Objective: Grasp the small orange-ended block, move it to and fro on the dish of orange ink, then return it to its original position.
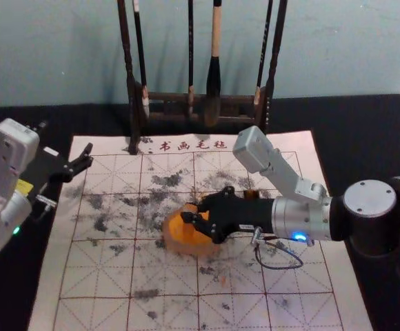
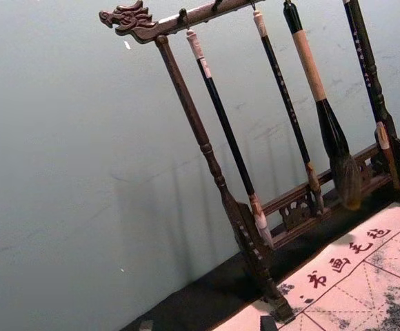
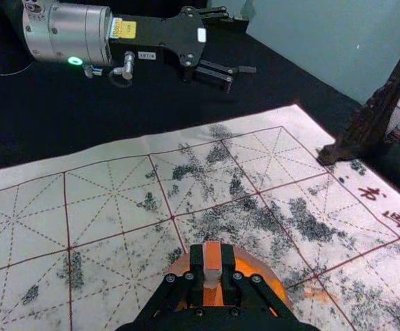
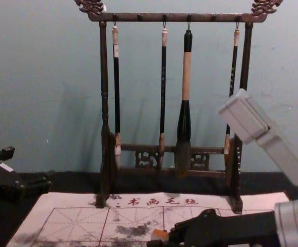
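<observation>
My right gripper (image 1: 194,215) reaches in from the right over the dish of orange ink (image 1: 179,241) in the head view. In the right wrist view, my right gripper (image 3: 214,276) is shut on the orange-ended block (image 3: 213,256), directly over the orange dish (image 3: 263,272); whether the block's lower end touches the ink is hidden. The block (image 4: 160,235) shows at the fingertips in the chest view. My left gripper (image 1: 80,163) stays parked, open, near the mat's left edge.
A white gridded mat (image 1: 96,276) with black smudges lies on the dark table (image 1: 365,131). At the back stands a wooden rack (image 4: 105,103) with several hanging brushes, the thickest brush (image 4: 186,77) among them. A small dark object (image 1: 252,194) sits behind the right gripper.
</observation>
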Tool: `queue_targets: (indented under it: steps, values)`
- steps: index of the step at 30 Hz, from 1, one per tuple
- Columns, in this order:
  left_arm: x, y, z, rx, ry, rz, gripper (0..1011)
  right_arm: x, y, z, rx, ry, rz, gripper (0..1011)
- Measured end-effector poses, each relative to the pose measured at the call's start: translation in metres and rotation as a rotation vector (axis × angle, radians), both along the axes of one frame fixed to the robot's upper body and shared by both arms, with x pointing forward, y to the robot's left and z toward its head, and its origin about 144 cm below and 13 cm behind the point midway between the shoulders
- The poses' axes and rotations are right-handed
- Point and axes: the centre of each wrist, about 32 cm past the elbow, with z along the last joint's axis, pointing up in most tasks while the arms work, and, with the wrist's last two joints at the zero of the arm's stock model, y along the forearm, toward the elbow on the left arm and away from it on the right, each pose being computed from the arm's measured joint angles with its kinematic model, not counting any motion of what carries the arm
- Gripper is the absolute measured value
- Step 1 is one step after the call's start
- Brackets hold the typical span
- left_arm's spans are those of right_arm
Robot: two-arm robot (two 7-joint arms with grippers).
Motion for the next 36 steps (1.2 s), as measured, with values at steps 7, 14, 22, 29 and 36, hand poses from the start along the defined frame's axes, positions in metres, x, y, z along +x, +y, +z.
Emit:
queue_targets:
  steps: [7, 14, 22, 29, 36]
  values:
    - [0.000, 0.000, 0.000, 0.000, 0.000, 0.000, 1001, 0.007, 0.004, -0.002, 0.006, 0.004, -0.007, 109]
    - [0.000, 0.000, 0.000, 0.000, 0.000, 0.000, 1001, 0.013, 0.005, -0.001, 0.003, -0.002, -0.026, 109]
    - [0.000, 0.000, 0.000, 0.000, 0.000, 0.000, 1001, 0.015, -0.001, 0.000, -0.002, -0.012, -0.058, 109]
    - [0.000, 0.000, 0.000, 0.000, 0.000, 0.000, 1001, 0.013, -0.007, 0.003, -0.012, -0.021, -0.074, 109]
    - [0.000, 0.000, 0.000, 0.000, 0.000, 0.000, 1001, 0.007, -0.015, 0.006, -0.025, -0.028, -0.079, 109]
